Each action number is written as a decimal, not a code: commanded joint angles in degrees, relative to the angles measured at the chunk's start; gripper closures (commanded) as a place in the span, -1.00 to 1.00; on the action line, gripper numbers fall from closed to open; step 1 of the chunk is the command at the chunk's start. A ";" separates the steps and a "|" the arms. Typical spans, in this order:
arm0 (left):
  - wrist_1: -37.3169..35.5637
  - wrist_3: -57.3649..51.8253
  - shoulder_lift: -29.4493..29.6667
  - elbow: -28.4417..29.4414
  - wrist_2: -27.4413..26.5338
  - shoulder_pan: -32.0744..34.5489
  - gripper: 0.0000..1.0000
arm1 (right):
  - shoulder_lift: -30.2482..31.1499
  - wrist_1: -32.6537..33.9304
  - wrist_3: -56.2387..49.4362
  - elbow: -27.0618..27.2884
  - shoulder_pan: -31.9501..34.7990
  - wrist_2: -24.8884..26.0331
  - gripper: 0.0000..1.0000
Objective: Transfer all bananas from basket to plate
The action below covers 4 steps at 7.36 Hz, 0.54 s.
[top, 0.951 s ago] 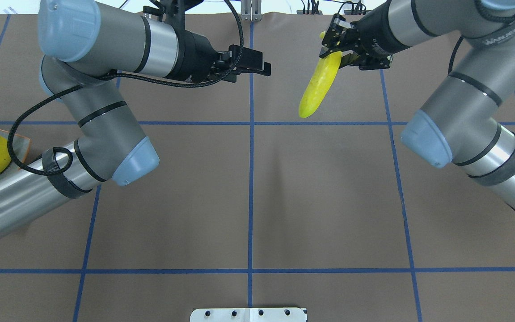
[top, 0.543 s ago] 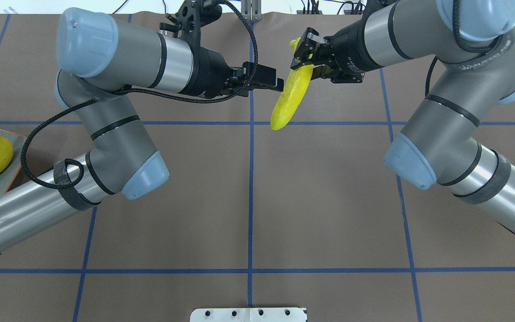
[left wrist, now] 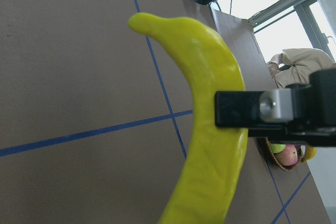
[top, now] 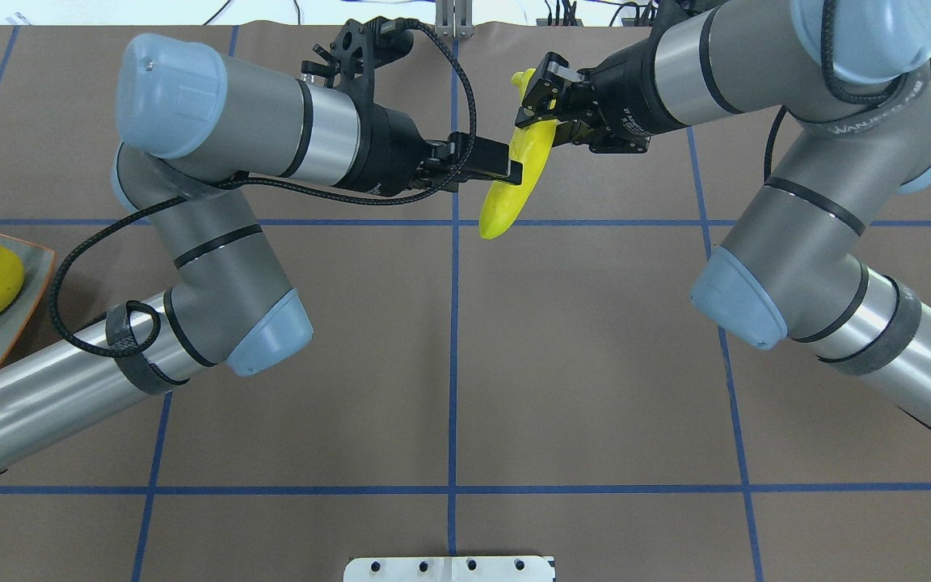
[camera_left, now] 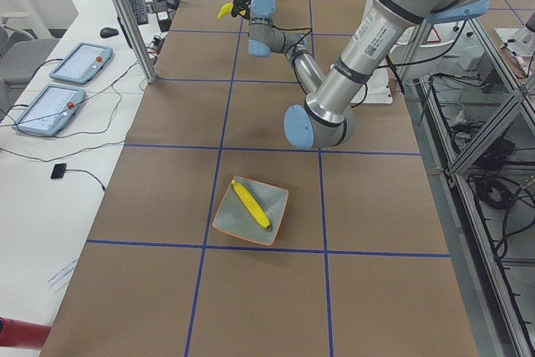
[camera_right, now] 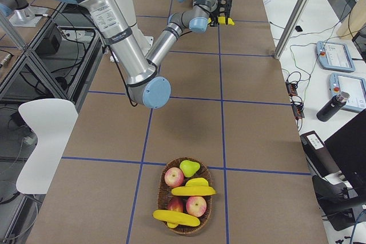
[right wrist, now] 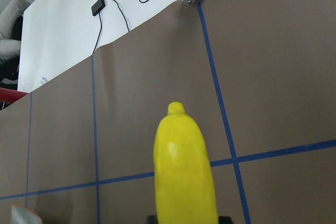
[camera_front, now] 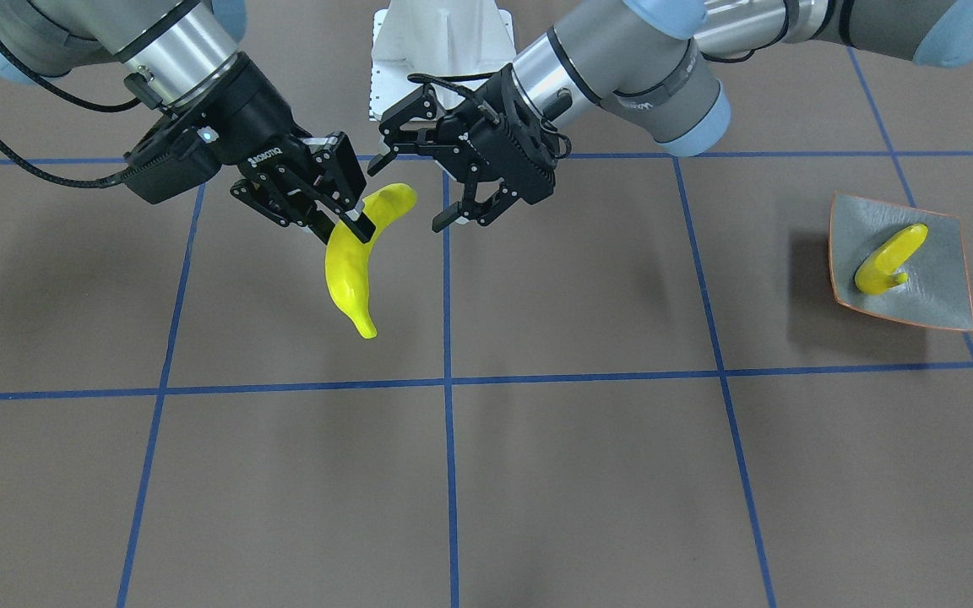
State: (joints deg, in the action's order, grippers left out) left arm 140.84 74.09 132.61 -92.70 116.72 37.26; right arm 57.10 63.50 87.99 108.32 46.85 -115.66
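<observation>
A yellow banana (camera_front: 350,270) hangs above the table's far middle, with my right gripper (camera_front: 345,221) shut on its upper part. The overhead view shows that banana (top: 506,194) slanting down from the right gripper (top: 532,95). My left gripper (camera_front: 419,190) is open, its fingers spread beside the banana's top end. In the left wrist view one finger (left wrist: 252,114) lies across the banana (left wrist: 210,145). The plate (camera_front: 934,287) holds one banana (camera_front: 890,257) at my left. The basket (camera_right: 162,198) at my far right holds other bananas (camera_right: 193,190).
The basket also carries apples (camera_right: 174,176) and a green pear (camera_right: 189,168). Blue tape lines cross the brown table cover. A white mount plate (top: 449,568) sits at the near edge. Tablets (camera_left: 79,62) and cables lie on the side bench.
The right arm carried the banana leftward toward the table's centre line. The left gripper moved right and came up beside the banana's top end, still open.
</observation>
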 commanded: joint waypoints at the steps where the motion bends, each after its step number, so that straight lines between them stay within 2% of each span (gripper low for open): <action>1: 0.23 0.00 0.02 -0.37 0.00 -0.35 -0.98 | 0.03 -0.04 -0.10 0.31 -0.62 0.00 1.00; 3: 1.45 0.00 -0.24 -0.46 -0.09 -0.35 -0.97 | 0.03 -0.39 -0.45 0.23 -1.67 0.00 1.00; 4: 1.55 -0.09 -0.24 -0.46 -0.09 -0.35 -0.88 | 0.03 -0.39 -0.54 0.40 -1.67 0.00 1.00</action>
State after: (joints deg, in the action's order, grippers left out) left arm 141.94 74.07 132.45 -93.14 116.66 36.93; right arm 57.13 63.15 87.59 108.60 45.44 -115.67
